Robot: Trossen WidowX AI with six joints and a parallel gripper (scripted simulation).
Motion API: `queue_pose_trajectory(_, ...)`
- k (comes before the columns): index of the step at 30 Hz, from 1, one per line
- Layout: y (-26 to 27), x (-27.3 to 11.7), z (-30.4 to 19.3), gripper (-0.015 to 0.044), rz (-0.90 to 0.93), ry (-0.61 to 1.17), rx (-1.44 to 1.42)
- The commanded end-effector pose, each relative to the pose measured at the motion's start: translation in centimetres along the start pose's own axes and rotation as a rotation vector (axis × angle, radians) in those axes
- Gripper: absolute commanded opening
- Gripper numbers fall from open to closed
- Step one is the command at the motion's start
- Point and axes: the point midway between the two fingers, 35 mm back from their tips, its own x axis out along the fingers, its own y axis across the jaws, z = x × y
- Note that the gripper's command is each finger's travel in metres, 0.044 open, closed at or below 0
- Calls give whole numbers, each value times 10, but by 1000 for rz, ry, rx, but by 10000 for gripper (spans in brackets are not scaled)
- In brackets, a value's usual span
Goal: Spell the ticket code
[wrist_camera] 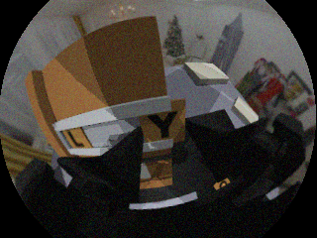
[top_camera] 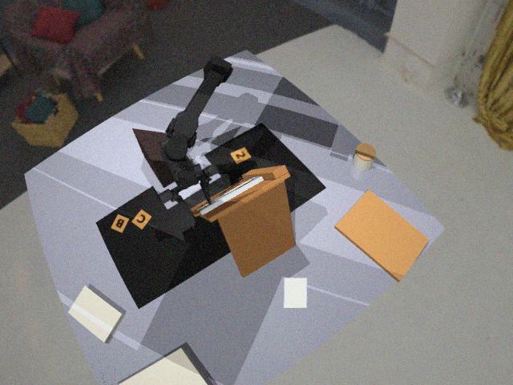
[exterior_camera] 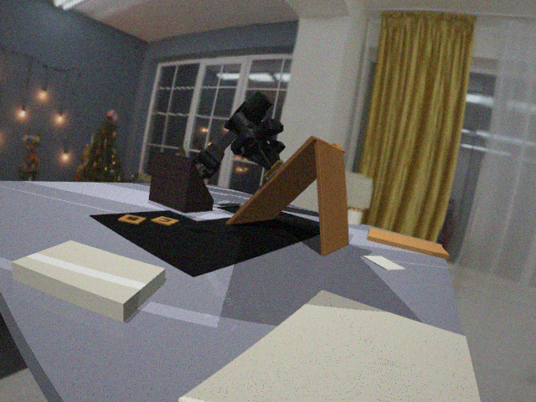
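Observation:
My gripper (top_camera: 192, 201) (exterior_camera: 270, 167) (wrist_camera: 163, 125) is shut on the Y tile (wrist_camera: 170, 119), at the right end of the rail (top_camera: 234, 194) (wrist_camera: 99, 118) in the wrist view. The rail's pale strips cross the Y tile's upper and lower edges. A tile (wrist_camera: 76, 138), seemingly an L, sits at the rail's far left end, with a gap between. The orange board (exterior_camera: 276, 188) leans upright. The B tile (top_camera: 119, 223), C tile (top_camera: 141, 219) and 2 tile (top_camera: 240, 155) lie on the black mat (top_camera: 140, 285) (exterior_camera: 194, 260). A white card (top_camera: 295, 293) (exterior_camera: 384, 262) shows no readable print.
A dark brown block (top_camera: 151, 153) (exterior_camera: 171, 186) stands beside the arm. An orange slab (top_camera: 381, 233) (exterior_camera: 406, 243) and a lidded jar (top_camera: 364, 159) (exterior_camera: 354, 216) stand on the board's far side from the B and C tiles. Cream blocks (top_camera: 97, 313) (exterior_camera: 86, 272) lie near the counter's edge.

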Motion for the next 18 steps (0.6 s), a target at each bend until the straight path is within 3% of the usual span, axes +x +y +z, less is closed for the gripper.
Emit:
queue_pose_trajectory(1,4,-1,2,0,-3,-7,-4)
queue_pose_trajectory(18,8,-1,2,0,-3,-7,-4)
